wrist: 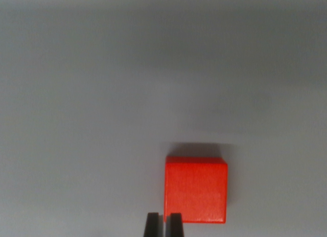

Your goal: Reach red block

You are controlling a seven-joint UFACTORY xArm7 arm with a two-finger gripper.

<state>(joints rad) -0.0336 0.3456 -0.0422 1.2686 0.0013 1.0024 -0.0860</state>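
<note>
The gripper [164, 224] is showing only its two dark fingertips [152, 224] at the bottom edge, standing nearly shut with a thin slit between them and holding nothing. The block [196, 190] is lying just beyond them, slightly toward the wrist view's right, its near edge overlapping one tip. The grey table [102, 94] is stretching bare beyond the block.

Red block [195, 190] just beyond fingers [175, 225]

Gripper [163, 224] at bottom edge, fingertips nearly together.
</note>
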